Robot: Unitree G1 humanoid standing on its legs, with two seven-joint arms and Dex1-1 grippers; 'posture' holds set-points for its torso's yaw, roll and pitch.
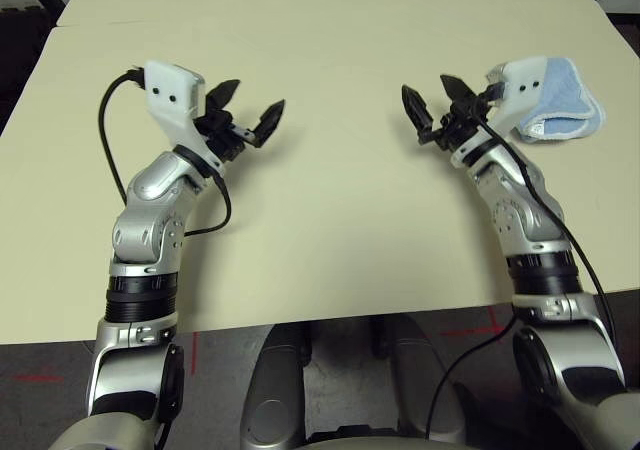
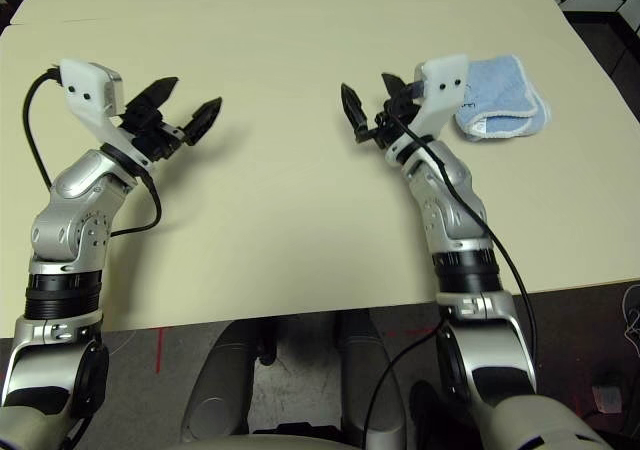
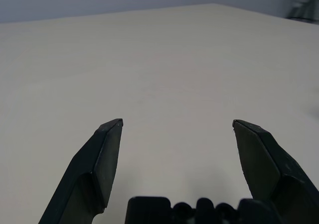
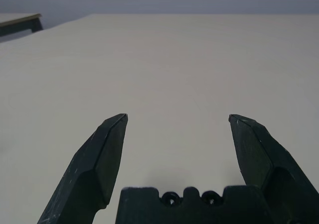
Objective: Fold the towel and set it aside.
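The towel (image 2: 500, 98) lies folded at the table's (image 2: 290, 200) right side, beside the right gripper (image 2: 372, 105) — both it and the left gripper (image 2: 183, 107) gape wide, empty. Task looks done.

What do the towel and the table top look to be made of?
The towel: soft light-blue terry cloth, judging by its nubby pile, with white stitched edging. The table: smooth, matte cream board, probably laminate; its flat, even surface shows no grain, so the core is unclear.
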